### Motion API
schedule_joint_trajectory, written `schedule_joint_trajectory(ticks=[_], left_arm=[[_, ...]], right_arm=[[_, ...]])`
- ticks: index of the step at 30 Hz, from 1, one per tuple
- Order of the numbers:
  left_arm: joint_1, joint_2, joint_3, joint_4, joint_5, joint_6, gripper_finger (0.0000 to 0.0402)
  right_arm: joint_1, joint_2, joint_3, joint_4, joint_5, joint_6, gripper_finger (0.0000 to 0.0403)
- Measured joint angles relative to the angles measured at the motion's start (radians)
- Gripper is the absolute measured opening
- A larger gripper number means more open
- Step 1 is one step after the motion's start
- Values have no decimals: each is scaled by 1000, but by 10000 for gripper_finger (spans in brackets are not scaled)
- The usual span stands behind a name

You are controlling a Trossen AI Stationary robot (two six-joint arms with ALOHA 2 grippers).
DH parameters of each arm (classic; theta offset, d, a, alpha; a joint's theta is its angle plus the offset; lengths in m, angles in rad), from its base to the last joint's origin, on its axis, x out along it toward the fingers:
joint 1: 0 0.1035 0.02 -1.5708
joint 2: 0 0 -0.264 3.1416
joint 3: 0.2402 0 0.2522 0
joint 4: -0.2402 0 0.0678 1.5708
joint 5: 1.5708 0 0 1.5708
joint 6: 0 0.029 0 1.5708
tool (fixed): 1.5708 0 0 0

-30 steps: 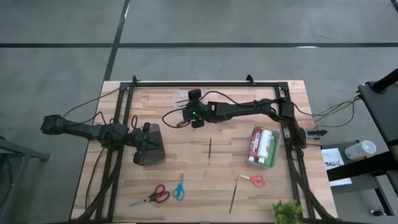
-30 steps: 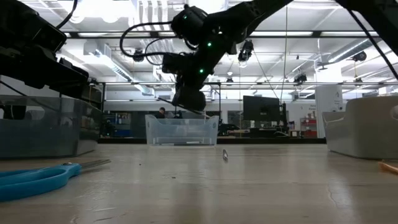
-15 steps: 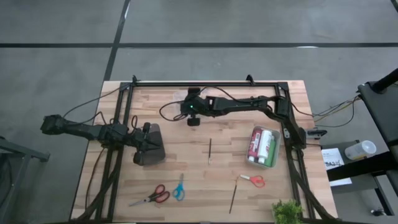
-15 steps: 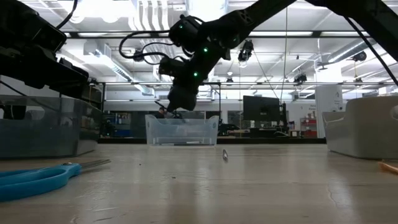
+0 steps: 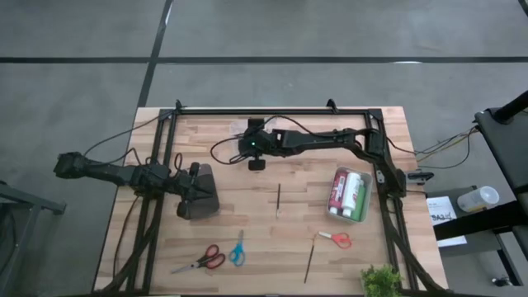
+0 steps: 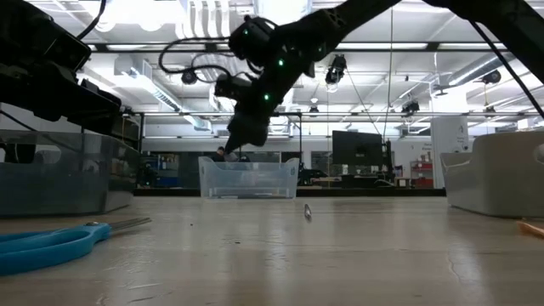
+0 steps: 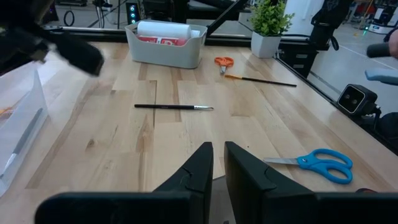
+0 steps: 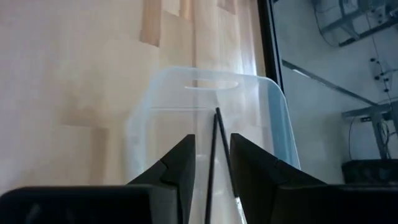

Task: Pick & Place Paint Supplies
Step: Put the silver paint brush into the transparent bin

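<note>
My right gripper [image 5: 249, 137] is over the far middle of the table, above a clear plastic bin [image 5: 241, 128], and is part open above a thin dark brush [image 8: 215, 146]. It also shows in the low view [image 6: 240, 138]. A second brush [image 5: 278, 196] lies flat mid-table and a third [image 5: 309, 257] lies near the front edge. Red, white and green paint bottles lie in a white bin [image 5: 350, 195] at the right. My left gripper [image 7: 217, 155] is slightly open and empty, low at the table's left side [image 5: 202, 191]. My right gripper holds nothing between its two fingers. The brush lies in the clear bin [image 8: 211, 106], below the fingers. The brush has been let go.
Red scissors [image 5: 202, 259] and blue scissors [image 5: 238, 247] lie near the front left. Small orange scissors [image 5: 337, 239] lie at the front right, and a potted plant [image 5: 379, 280] stands at the front right corner. A black frame runs along the far and side edges.
My right gripper has barely moved and stands over the clear bin. It has tipped, and has let the brush go into the bin.
</note>
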Motion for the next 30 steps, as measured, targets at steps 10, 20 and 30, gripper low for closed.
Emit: schedule_joint_trajectory(ticks=[10,20,30], left_arm=[[0,0,0,0,0,0,51],[0,0,0,0,0,0,51],[0,0,0,0,0,0,51]], right_arm=[[123,-73,127,-413,45,577,96],[290,-117,117,-719,45,1263,96],[365,-116,1,-732,113,1845,96]])
